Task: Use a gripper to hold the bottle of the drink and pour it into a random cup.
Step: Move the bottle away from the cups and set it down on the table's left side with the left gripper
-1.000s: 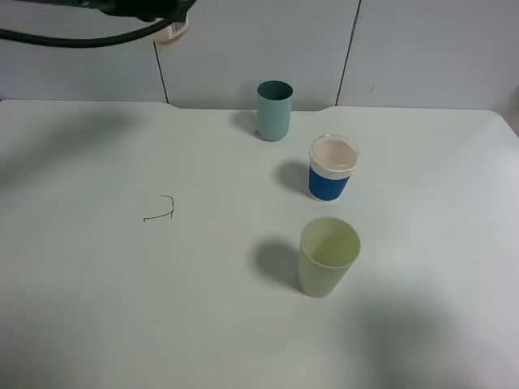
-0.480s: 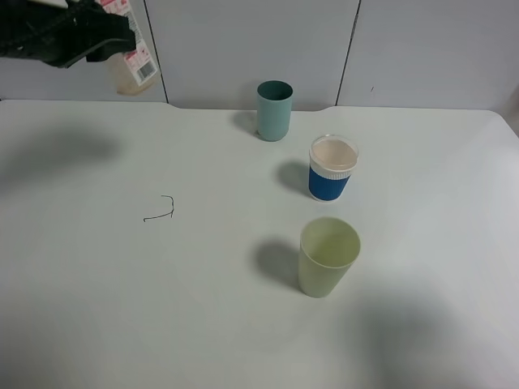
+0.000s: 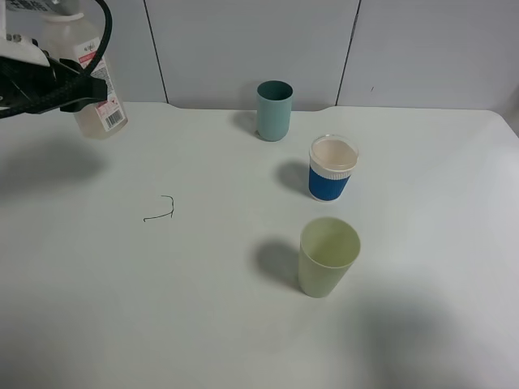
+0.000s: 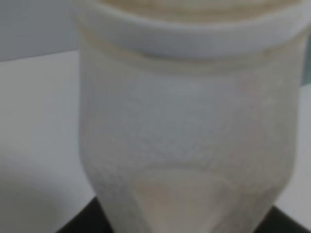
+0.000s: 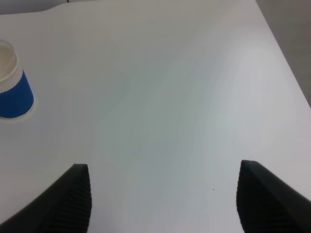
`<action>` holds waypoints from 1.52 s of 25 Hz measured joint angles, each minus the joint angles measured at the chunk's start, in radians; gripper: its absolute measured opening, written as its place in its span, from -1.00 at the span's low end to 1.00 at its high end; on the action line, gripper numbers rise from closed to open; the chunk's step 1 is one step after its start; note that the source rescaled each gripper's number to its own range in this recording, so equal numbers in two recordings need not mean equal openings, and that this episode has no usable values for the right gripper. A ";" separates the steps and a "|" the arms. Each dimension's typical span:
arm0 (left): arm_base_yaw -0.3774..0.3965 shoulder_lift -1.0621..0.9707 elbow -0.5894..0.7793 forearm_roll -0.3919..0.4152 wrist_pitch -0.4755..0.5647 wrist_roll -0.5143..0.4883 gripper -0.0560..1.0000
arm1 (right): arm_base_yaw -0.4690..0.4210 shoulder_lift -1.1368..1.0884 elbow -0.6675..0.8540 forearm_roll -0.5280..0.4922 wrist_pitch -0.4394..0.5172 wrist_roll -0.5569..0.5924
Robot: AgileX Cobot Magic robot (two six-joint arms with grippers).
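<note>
Carry step: left pincer (image 3: 69,89) clamped on bottle (image 3: 91,93), held in the air over the bench (image 3: 203,308) far left, well apart from teal cup (image 3: 274,110). Bottle's long axis near upright, neck up, slightly tilted. Next probably lower it further left toward the bench. Right pincer (image 5: 163,199) spread, holding nothing

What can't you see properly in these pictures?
- Left pincer: in the high view, it hides part of the bottle.
- Bottle: in the left wrist view, too close and blurred.
- Blue cup: cut off by the right wrist view's edge.
</note>
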 joint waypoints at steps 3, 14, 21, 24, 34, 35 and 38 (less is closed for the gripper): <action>0.000 0.000 0.026 0.056 -0.026 -0.059 -0.89 | 0.000 0.000 0.000 0.000 0.000 0.000; 0.000 -0.002 0.169 0.310 -0.209 -0.469 -0.89 | 0.000 0.000 0.000 0.000 0.000 0.000; 0.000 -0.002 0.276 0.783 -0.387 -0.900 -0.89 | 0.000 0.000 0.000 0.000 0.000 0.000; 0.000 -0.002 0.311 0.987 -0.471 -1.064 -0.89 | 0.000 0.000 0.000 0.000 0.000 0.000; 0.000 0.181 0.325 1.122 -0.665 -1.148 -0.89 | 0.000 0.000 0.000 0.000 0.000 0.000; 0.000 0.208 0.325 1.123 -0.696 -1.148 -0.89 | 0.000 0.000 0.000 0.000 0.000 0.000; 0.000 0.287 0.326 1.130 -0.792 -1.148 -0.89 | 0.000 0.000 0.000 0.000 0.000 0.000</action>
